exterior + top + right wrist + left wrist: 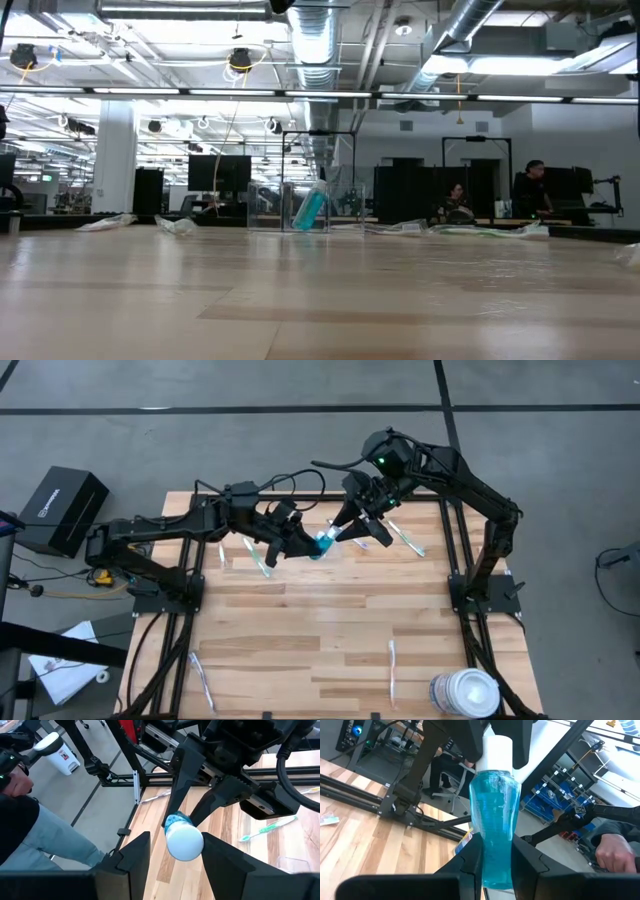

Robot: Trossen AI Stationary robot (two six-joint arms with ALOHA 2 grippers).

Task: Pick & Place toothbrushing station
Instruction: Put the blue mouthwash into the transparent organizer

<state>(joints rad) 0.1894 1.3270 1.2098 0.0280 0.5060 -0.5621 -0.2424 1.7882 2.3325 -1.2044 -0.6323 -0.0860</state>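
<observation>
High view first: both arms are meeting over the far middle of the wooden table (300,630), and between them is hanging a blue-teal mouthwash bottle (322,545) with a white cap. The left gripper (305,547) is reaching in from the left, and the left wrist view is showing its two dark fingers (470,862) clamped on the bottle's lower body, one on each flank, the bottle (496,825) standing upright between them. The right gripper (345,532) is coming from the far right; in the right wrist view the white cap (184,841) is sitting between its own fingers (131,854), which are standing apart with gaps showing on both sides, so they are not pinching it.

Down on the boards, toothbrushes are lying scattered: one (256,556) just beside the left arm, a green one (405,538) near the right arm, others (392,665) well apart near the front edge. A large white round tub (466,692) is sitting at the front right corner.

Low view: the small clear plastic container (318,182) is standing far back with a teal bottle (309,209) leaning inside its outline.
</observation>
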